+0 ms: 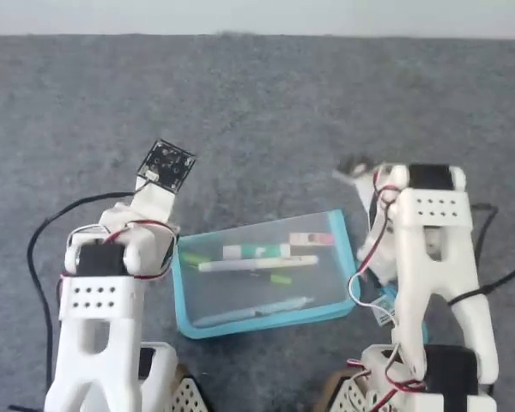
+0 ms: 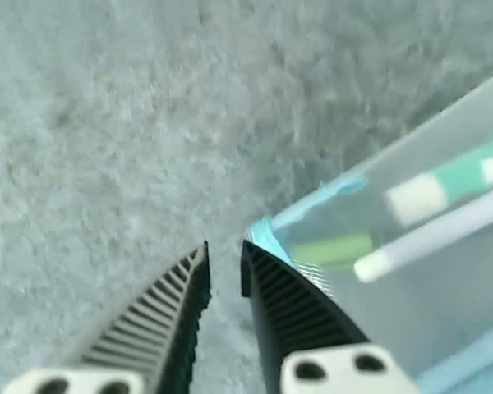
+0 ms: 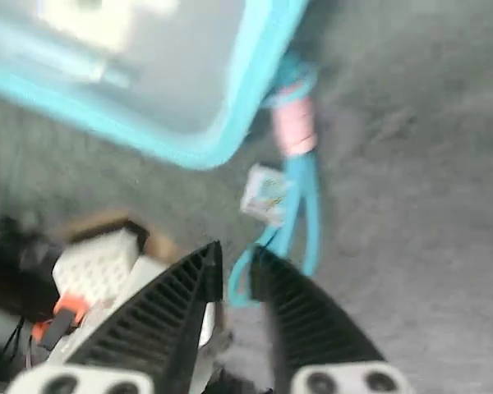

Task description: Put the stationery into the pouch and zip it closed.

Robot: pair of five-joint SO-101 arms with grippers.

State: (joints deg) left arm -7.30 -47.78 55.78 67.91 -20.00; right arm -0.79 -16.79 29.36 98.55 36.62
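A translucent pouch with blue trim (image 1: pixel 266 319) lies flat between the two arms. Inside it are a green-and-white marker (image 1: pixel 257 251), a white pen (image 1: pixel 257 264) and a pink-tipped item (image 1: pixel 313 239). My left gripper (image 2: pixel 226 249) hangs just above the carpet beside the pouch's corner (image 2: pixel 267 230), narrowly open with nothing between its fingers. My right gripper (image 3: pixel 237 250) is narrowly open near the pouch's other end (image 3: pixel 255 74). A blue cord loop (image 3: pixel 308 213) with a pink bead (image 3: pixel 294 131) and a white tag (image 3: pixel 267 190) trails from the pouch, and its end lies in the gap between the fingers.
Grey carpet covers the table, with open room beyond the pouch. The left arm (image 1: pixel 103 275) and right arm (image 1: pixel 429 249) stand close on either side of the pouch. Their bases and cables crowd the near edge, and the right arm's base (image 3: pixel 99 263) is just behind its gripper.
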